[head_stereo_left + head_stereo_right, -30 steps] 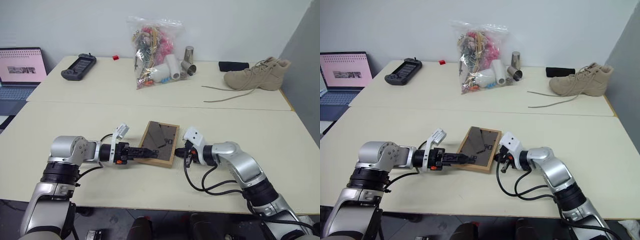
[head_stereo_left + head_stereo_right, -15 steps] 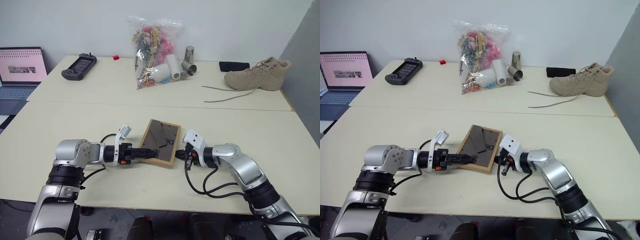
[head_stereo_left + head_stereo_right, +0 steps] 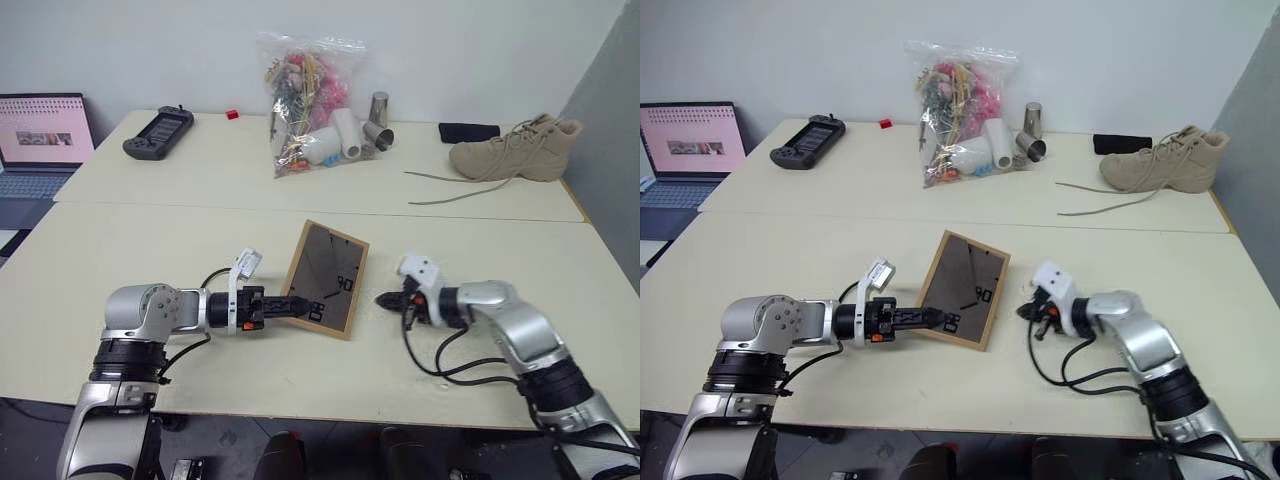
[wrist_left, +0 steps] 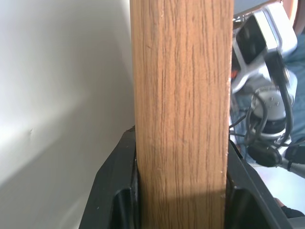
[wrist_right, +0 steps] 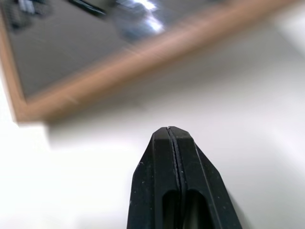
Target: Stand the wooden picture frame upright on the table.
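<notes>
The left gripper has pinched the wooden picture frame by its edge and tipped it up off the table. The right gripper, fingers together, has drawn back toward three o'clock; the stand, I think, isn't out yet.

The wooden picture frame is propped at a tilt on the near section of the table, between the left gripper, which is clamped on its near left edge, and the right gripper, which is set just apart to its right. On the far section, a game controller is placed at the left, a plastic bag of items in the middle with rolls and cans beside it, and a boot at the right. A laptop is set off the table's left end.
</notes>
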Controlling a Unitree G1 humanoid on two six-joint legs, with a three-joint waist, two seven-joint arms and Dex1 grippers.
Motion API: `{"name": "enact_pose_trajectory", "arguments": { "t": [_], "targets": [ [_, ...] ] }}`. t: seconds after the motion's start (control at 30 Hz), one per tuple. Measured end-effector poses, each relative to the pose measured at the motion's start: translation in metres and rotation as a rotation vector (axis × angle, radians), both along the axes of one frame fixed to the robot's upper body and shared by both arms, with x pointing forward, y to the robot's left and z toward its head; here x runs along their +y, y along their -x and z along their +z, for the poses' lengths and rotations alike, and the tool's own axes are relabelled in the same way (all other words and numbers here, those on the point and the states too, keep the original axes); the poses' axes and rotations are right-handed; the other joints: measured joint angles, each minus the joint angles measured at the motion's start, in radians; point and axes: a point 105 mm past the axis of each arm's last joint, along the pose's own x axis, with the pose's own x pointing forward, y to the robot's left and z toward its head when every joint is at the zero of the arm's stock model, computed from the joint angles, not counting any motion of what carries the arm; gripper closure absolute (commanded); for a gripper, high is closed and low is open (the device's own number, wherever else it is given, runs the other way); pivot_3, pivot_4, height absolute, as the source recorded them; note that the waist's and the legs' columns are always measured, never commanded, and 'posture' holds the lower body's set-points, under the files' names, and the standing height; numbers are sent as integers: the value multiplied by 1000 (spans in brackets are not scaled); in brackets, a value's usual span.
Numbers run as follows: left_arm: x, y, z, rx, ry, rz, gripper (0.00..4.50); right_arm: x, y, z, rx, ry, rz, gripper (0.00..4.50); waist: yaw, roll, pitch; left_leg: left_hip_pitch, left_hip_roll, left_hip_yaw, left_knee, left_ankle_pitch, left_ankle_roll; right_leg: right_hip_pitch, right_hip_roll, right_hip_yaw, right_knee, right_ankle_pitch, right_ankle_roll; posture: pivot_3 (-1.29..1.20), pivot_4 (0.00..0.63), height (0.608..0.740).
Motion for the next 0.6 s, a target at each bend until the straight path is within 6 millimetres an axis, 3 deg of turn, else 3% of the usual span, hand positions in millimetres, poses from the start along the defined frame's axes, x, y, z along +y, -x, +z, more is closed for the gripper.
{"name": "enact_pose_trajectory", "arguments": {
  "t": [0.13,0.17,0.27,0.37,0.47,0.6],
  "targets": [
    [3,-7,8,-63,-17,53,3200,-5,-8,46,24,-155,-4,3048,-16,0,0,0,1,0,0,0,0,0,1,0,0,0,0,0,150,740],
    [3,-9,10,-86,-19,65,3200,0,-12,67,13,-215,6,2783,-22,0,0,0,1,0,-1,0,0,0,1,0,1,0,0,0,150,740],
    [2,-12,12,-118,-20,85,3200,20,-13,99,9,-333,41,2129,-26,0,0,0,2,-1,-1,0,0,-1,1,0,1,0,0,0,150,740],
    [2,-13,13,-149,-24,101,3200,46,-16,107,41,-413,58,1499,-28,0,0,0,1,0,-1,0,0,-1,1,0,0,0,0,0,150,740],
    [-3,-15,16,-180,-19,105,3200,74,-20,101,69,-418,70,847,-26,0,0,-1,1,0,-1,0,0,-1,1,0,0,0,0,0,150,740],
    [-2,-15,19,-204,-20,114,3200,82,-30,89,66,-388,20,134,-17,0,0,-2,0,0,-1,0,0,-1,-1,0,-2,0,0,0,150,740]
  ]
}}
